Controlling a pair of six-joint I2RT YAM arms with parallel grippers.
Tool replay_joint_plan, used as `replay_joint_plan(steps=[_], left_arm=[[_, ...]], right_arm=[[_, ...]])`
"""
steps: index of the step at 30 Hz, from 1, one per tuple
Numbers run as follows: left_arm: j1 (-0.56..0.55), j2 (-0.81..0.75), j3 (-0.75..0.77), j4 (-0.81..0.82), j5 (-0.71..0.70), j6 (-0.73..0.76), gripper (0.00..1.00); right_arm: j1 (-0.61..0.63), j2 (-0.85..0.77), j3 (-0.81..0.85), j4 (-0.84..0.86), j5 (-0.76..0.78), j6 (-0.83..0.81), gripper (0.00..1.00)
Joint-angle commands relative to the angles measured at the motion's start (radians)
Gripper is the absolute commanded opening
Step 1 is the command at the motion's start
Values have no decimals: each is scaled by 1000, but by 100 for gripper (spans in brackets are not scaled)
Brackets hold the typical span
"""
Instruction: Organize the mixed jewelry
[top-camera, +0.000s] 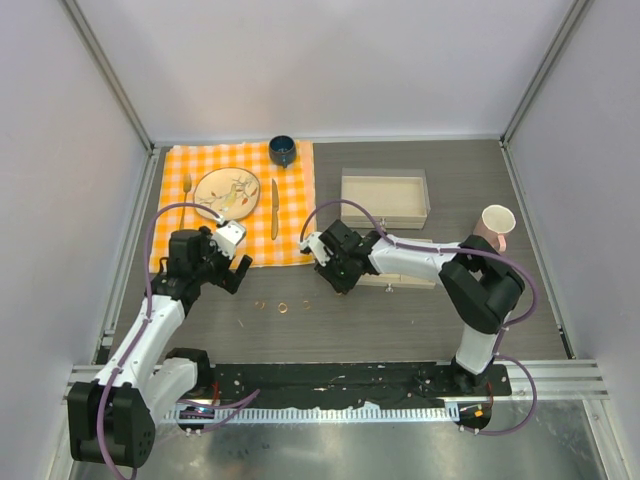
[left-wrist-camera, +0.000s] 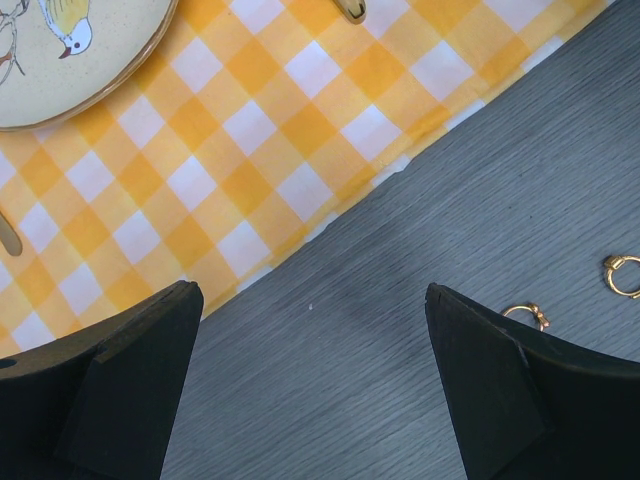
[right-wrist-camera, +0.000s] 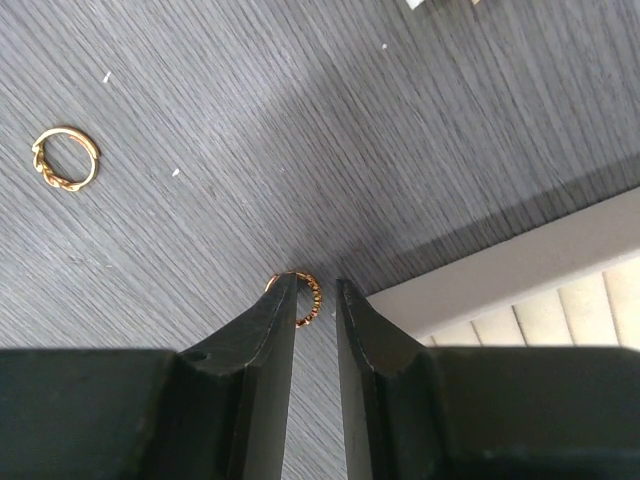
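Barely begun: right hand (right-wrist-camera: 317, 285) is at one ring (right-wrist-camera: 314, 293) beside the tray (right-wrist-camera: 520, 270), left hand (left-wrist-camera: 310, 400) wide; other rings (left-wrist-camera: 622, 275) dot the tabletop (right-wrist-camera: 200, 100).

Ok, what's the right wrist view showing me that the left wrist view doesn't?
Only the right wrist: the right gripper, fingers nearly together at a beaded gold ring (grip unclear), a twisted gold ring lying apart to the left, and the beige tray's rim. Only the left wrist: the left gripper wide open, the checked cloth, the plate's edge, a bow-topped gold ring and another ring beside its right finger. Both: the dark grey table with loose rings on it.
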Motion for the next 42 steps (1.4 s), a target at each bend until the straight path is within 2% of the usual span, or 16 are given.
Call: replay_joint_plan(steps=[1,13,27,35,42], left_arm=[[-2,-9,0,32,-1,8,100],[-2,-3,6,32,3,1,100],[-2,0,12,29,6,1,100],[-2,-7,8,26,2,5,100],[-2,-15,0,31,8,2,100]], right_arm=[[4,-33,-30,-36,29,-20,28],[5,-68,-38,-56,19,-28,32],[4,-53,-44,-36,37,-26,31],[11,-48,-55,-25,57,-11,24],[15,-47,-53,-27,72,-8,11]])
